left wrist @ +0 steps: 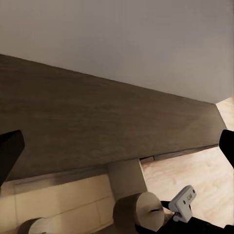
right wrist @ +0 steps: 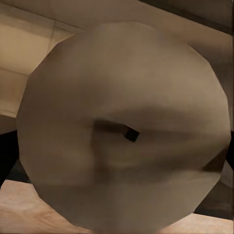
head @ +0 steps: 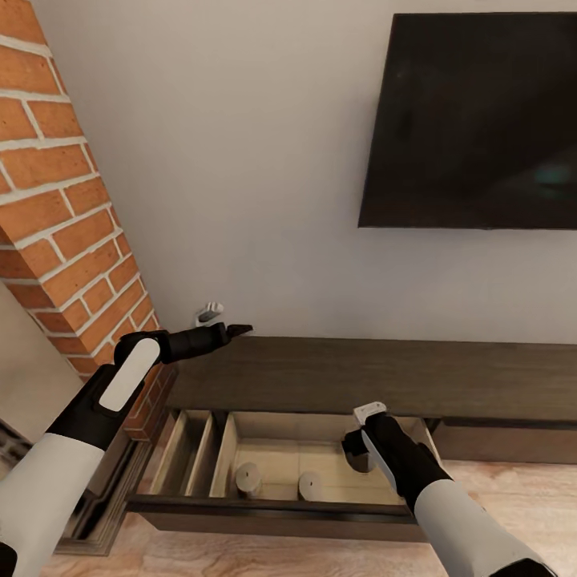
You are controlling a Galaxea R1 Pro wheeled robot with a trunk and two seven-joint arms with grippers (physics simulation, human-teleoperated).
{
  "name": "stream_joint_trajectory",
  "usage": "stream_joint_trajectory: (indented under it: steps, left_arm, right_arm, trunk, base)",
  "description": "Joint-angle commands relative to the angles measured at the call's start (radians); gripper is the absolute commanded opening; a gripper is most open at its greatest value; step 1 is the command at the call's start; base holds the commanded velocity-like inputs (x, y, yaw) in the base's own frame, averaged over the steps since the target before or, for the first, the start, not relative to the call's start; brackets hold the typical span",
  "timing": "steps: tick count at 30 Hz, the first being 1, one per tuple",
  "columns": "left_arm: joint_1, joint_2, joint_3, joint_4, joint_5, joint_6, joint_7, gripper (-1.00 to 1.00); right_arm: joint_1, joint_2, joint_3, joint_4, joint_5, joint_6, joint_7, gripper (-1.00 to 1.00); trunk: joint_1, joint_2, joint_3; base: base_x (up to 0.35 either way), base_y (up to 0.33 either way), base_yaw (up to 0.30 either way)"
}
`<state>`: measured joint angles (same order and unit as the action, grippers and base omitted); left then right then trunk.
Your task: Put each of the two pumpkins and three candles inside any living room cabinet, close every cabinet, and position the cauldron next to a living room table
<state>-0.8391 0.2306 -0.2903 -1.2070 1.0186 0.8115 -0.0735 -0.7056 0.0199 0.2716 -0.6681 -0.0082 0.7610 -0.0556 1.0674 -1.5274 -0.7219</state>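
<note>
Right fingers (head: 357, 450) holding candle (right wrist: 124, 131) over open cabinet (head: 320, 377) drawer, left fingers (head: 238, 328) wide.

1. The cabinet (head: 336, 373) is dark-brown wood with a matt, faintly grained top.
2. Inside its open drawer (head: 272, 449), the lining is smooth, pale tan wood.
3. The candles (head: 248, 479) in that drawer look waxy, matt and cream-beige.
4. Left of the cabinet, the brick column (head: 64, 200) looks rough.
5. Above the cabinet, the screen (head: 473, 120) is glossy black.
</note>
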Motion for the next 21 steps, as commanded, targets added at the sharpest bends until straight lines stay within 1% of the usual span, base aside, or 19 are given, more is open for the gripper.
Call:
stream_joint_trajectory:
  steps: [1, 8, 11, 13, 14, 17, 18, 19, 21]
  left_arm:
    - [0.000, 0.000, 0.000, 0.000, 0.000, 0.000, 0.000, 1.00]
    - [0.000, 0.000, -0.001, 0.000, 0.002, 0.000, 0.000, 1.00]
    - [0.000, 0.000, -0.002, -0.006, 0.002, 0.002, 0.000, 1.00]
    - [0.000, -0.004, -0.005, -0.011, 0.002, 0.006, -0.001, 1.00]
    - [0.000, -0.011, -0.010, -0.011, 0.001, 0.007, -0.001, 1.00]
    - [-0.005, -0.055, -0.046, 0.003, -0.002, 0.023, 0.000, 1.00]
    - [-0.009, -0.072, -0.060, 0.009, -0.004, 0.036, 0.000, 1.00]
    - [-0.017, -0.099, -0.076, 0.016, -0.005, 0.059, 0.000, 1.00]
    - [-0.029, -0.121, -0.085, 0.020, -0.003, 0.090, -0.001, 1.00]
  right_arm:
    - [0.000, 0.000, 0.000, 0.000, 0.001, -0.001, 0.000, -1.00]
    - [0.000, -0.001, 0.002, 0.007, -0.001, 0.002, -0.001, -1.00]
    - [0.002, -0.002, 0.003, 0.038, -0.001, 0.001, 0.001, -1.00]
    - [0.003, -0.001, 0.003, 0.084, 0.000, -0.001, 0.002, -1.00]
    - [0.003, -0.001, 0.003, 0.095, 0.001, -0.002, 0.002, -1.00]
    - [0.003, -0.001, 0.003, 0.112, 0.001, -0.003, 0.003, -1.00]
    - [0.003, -0.001, 0.003, 0.115, 0.002, -0.003, 0.003, -1.00]
    - [0.003, -0.001, 0.004, 0.117, 0.003, -0.003, 0.003, -1.00]
    - [0.003, 0.000, 0.005, 0.118, 0.003, -0.003, 0.003, -1.00]
  trunk:
    - [0.000, 0.000, 0.000]
    - [0.000, 0.000, 0.000]
    - [0.000, 0.000, 0.000]
    - [0.000, 0.000, 0.000]
    - [0.000, 0.000, 0.000]
    - [0.000, 0.000, 0.000]
    - [0.000, 0.000, 0.000]
    - [0.000, 0.000, 0.000]
    - [0.000, 0.000, 0.000]
  base:
    - [0.190, 0.000, 0.000]
    - [0.031, 0.000, 0.000]
    - [0.000, 0.000, 0.000]
    - [0.000, 0.000, 0.000]
    - [0.000, 0.000, 0.000]
    - [0.000, 0.000, 0.000]
    - [0.000, 0.000, 0.000]
    - [0.000, 0.000, 0.000]
    - [0.000, 0.000, 0.000]
